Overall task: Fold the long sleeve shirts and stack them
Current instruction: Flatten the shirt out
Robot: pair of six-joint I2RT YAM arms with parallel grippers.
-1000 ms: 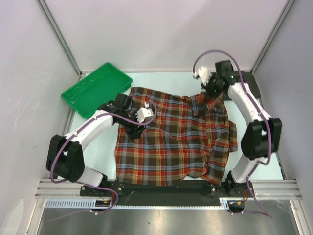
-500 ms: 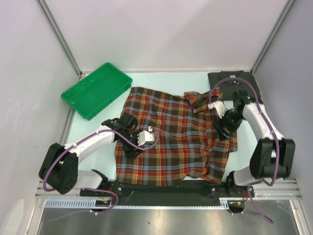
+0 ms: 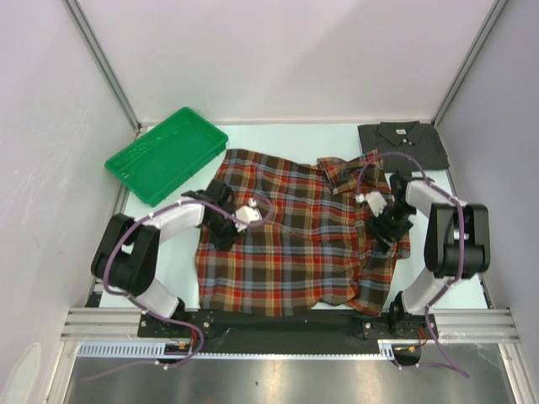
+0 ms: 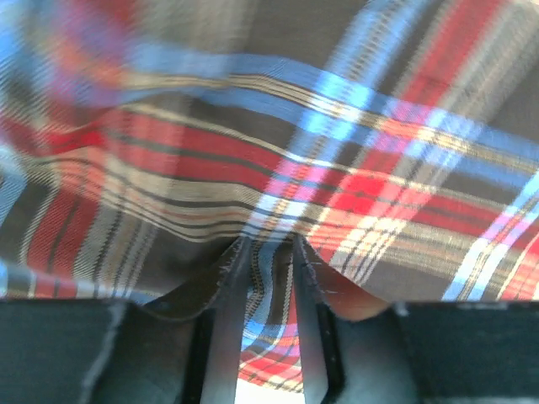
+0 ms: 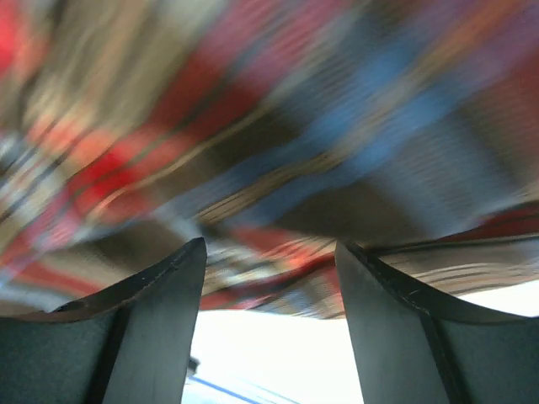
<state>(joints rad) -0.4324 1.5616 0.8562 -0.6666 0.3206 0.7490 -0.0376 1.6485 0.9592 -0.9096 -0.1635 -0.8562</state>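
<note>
The red, brown and navy plaid shirt lies spread across the middle of the table, collar at the back right. My left gripper is at its left edge; in the left wrist view the jaws are nearly closed on a pinched fold of plaid cloth. My right gripper is low over the shirt's right edge; in the right wrist view the fingers stand wide apart with blurred plaid cloth just beyond the tips. The dark charcoal grey shirt lies folded at the back right corner.
A green plastic tray sits tilted at the back left. Grey side walls close in on both sides, and a metal rail runs along the near edge by the arm bases.
My right arm has swung from the back right corner down to the plaid shirt's right edge, uncovering the grey shirt. My left gripper went toward the near edge, then back to the left edge.
</note>
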